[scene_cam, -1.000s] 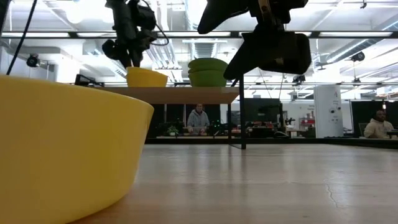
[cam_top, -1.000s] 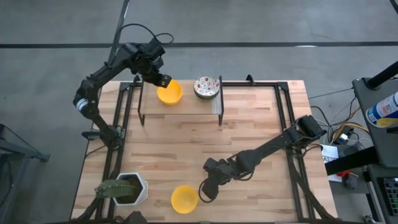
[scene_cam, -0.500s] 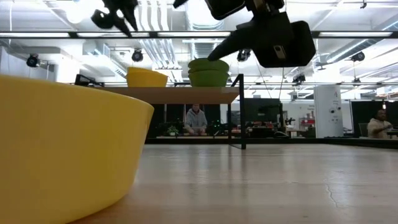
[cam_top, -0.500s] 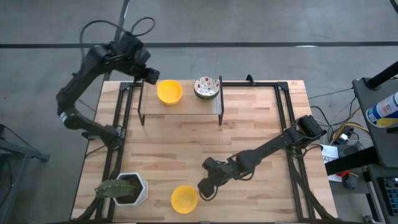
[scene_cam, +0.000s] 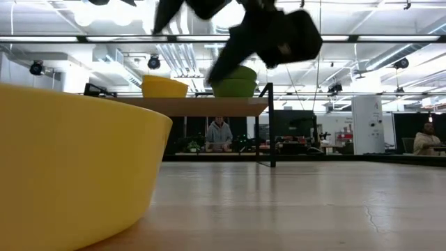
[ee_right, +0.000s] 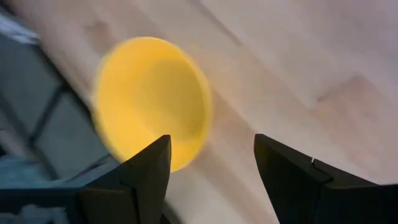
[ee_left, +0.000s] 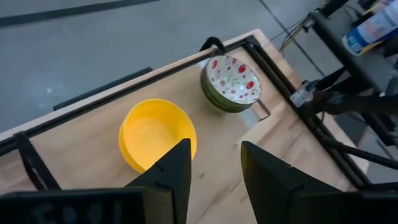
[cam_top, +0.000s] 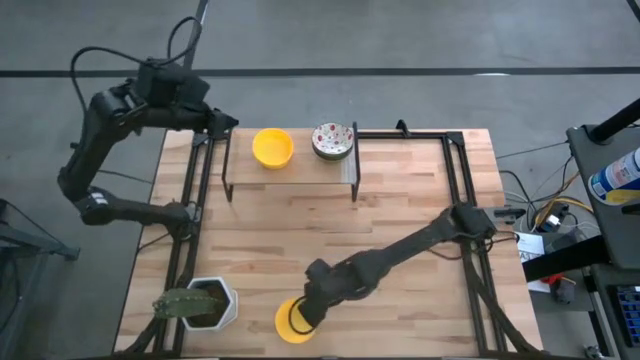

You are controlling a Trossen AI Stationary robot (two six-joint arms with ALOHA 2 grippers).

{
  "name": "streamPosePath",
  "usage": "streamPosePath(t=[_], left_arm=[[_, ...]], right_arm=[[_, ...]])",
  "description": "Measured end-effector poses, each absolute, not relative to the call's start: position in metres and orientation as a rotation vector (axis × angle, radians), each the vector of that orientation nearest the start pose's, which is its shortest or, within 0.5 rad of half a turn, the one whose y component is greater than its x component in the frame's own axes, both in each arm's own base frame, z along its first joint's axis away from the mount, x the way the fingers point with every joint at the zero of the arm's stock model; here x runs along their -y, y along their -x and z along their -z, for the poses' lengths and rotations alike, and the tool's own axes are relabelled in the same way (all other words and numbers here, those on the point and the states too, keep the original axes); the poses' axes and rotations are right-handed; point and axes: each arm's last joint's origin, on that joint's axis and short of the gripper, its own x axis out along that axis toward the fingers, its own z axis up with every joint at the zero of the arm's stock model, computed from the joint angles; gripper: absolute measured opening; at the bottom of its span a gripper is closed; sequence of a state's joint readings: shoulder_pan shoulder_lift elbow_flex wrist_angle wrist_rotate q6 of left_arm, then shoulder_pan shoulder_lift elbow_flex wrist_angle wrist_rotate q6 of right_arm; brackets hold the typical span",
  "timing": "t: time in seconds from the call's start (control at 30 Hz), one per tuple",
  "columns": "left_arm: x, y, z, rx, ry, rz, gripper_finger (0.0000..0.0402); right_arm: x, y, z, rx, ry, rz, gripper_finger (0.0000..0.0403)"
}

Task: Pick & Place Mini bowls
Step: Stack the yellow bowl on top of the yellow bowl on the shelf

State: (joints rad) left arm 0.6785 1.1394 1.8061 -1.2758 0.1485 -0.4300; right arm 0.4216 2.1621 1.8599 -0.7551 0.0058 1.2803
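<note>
One yellow mini bowl (cam_top: 272, 147) (ee_left: 157, 134) stands on a raised wooden shelf (cam_top: 290, 172) at the far side. Beside it on the shelf is a stack of bowls topped by a white, red-speckled one (cam_top: 333, 140) (ee_left: 232, 74). My left gripper (cam_top: 215, 122) (ee_left: 214, 168) is open, off the shelf's left end and apart from both bowls. A second yellow mini bowl (cam_top: 295, 320) (ee_right: 149, 99) (scene_cam: 70, 167) sits on the table by the near edge. My right gripper (cam_top: 308, 308) (ee_right: 211, 168) is open, just above that bowl's right rim.
A white hexagonal pot with a green cactus (cam_top: 195, 303) stands at the near left corner, close to the near yellow bowl. Black frame rails (cam_top: 462, 200) run along the table's left and right sides. The shelf's black legs (scene_cam: 270, 125) stand on the far part of the table.
My left gripper has drawn back from the yellow bowl on the shelf, toward the table's far left corner, and the bowl stays on the shelf. My right gripper has moved left and toward the near edge, over the near yellow bowl.
</note>
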Motion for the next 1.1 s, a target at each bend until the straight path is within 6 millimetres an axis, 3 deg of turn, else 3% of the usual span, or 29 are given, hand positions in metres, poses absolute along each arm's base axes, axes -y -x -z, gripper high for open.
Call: streamPosePath(t=[0.27,0.47,0.63,0.77,0.93,1.1], left_arm=[[-0.079,-0.107,-0.490,-0.421,0.675,-0.589,0.0131],[-0.077,-0.107,-0.490,-0.425,0.698,-0.545,0.0131],[-0.078,-0.108,-0.488,-0.434,0.708,-0.534,0.0131],[-0.078,-0.110,-0.486,-0.445,0.730,-0.504,0.0131],[-0.079,-0.113,-0.481,-0.465,0.759,-0.461,0.0131],[-0.077,-0.115,-0.480,-0.477,0.770,-0.408,0.0131]], right_arm=[[-0.206,-0.459,-0.203,-1.177,-0.854,0.335,0.0226],[-0.208,-0.460,-0.180,-1.318,-0.793,0.460,0.0226],[-0.213,-0.464,-0.169,-1.358,-0.788,0.422,0.0214],[-0.213,-0.466,-0.160,-1.399,-0.785,0.394,0.0157],[-0.211,-0.466,-0.164,-1.412,-0.761,0.342,0.0032],[-0.202,-0.463,-0.194,-1.384,-0.752,0.314,0.0011]])
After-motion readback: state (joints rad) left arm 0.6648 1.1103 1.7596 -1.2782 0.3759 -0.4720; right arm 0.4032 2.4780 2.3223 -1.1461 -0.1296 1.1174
